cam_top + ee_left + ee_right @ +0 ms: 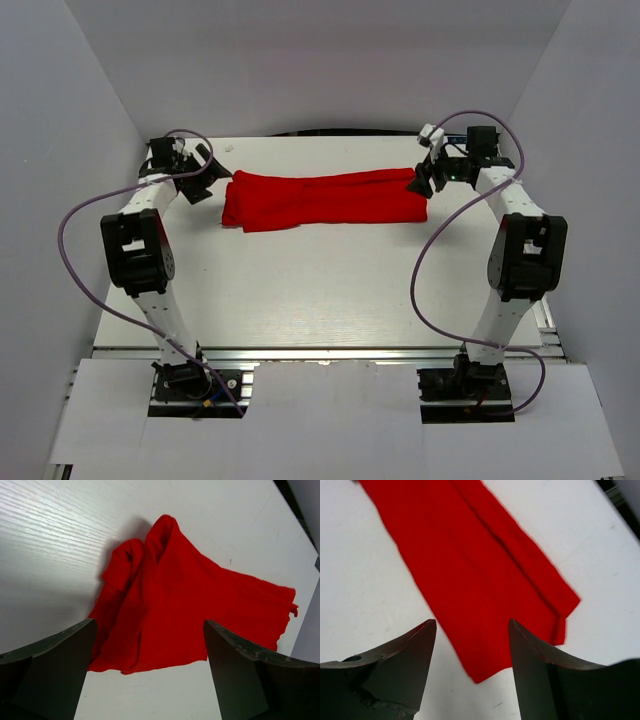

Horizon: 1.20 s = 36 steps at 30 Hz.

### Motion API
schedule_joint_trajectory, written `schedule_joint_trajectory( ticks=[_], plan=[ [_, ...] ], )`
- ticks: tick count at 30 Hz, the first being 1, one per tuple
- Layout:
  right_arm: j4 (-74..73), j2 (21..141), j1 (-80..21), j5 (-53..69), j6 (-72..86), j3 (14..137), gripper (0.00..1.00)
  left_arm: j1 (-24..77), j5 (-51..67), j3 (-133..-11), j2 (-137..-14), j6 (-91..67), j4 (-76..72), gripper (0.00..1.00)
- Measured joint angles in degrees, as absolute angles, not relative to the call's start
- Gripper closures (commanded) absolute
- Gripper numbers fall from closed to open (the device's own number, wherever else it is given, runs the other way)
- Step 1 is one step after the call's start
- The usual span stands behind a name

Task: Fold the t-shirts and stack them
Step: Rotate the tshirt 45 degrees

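No legible text, label, brand or number anywhere.

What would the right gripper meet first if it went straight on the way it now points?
Probably the red t-shirt: its end lies on the table directly ahead of the open right gripper. Depth is unclear.
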<state>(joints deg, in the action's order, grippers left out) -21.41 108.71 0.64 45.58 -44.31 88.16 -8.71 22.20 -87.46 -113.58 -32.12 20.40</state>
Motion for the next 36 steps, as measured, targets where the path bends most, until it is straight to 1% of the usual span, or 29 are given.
schedule_joint_trajectory(
  ticks=[7,13,24,26,30,31,33,34,36],
  plan=[
    [-23.0,107.7,0.7,46.7,-43.9,82.7,0.34,-6.8,24.6,-89.9,-120.2,-28.4,22.8,0.04],
    [-23.0,106.5,0.7,47.1,-43.4,81.5,0.34,-4.6,25.4,-91.9,-124.4,-26.5,23.6,0.06],
    [-22.4,105.4,0.7,47.8,-41.7,79.6,0.34,-4.1,25.5,-92.7,-125.3,-25.3,23.8,0.19],
    [-22.3,105.4,0.7,47.9,-41.6,79.5,0.34,-4.2,25.3,-92.7,-125.3,-25.3,23.9,0.20],
    [-23.9,105.4,0.1,48.9,-44.8,79.3,0.34,-4.2,24.9,-92.7,-125.3,-25.4,24.0,0.30],
    [-24.8,105.4,-0.2,49.0,-46.2,79.3,0.34,-4.2,24.9,-92.7,-125.3,-25.4,24.0,0.36],
    [-27.3,105.4,-1.9,49.5,-49.6,79.3,0.34,-4.2,24.9,-92.7,-125.4,-25.6,24.1,0.40],
    [-28.4,105.4,-3.1,49.7,-50.9,79.3,0.34,-4.2,24.9,-92.7,-125.4,-25.6,24.1,0.45],
    [-29.6,105.4,-5.2,50.2,-52.6,79.3,0.34,-4.2,25.0,-92.7,-125.4,-25.8,24.1,0.48]
  ],
)
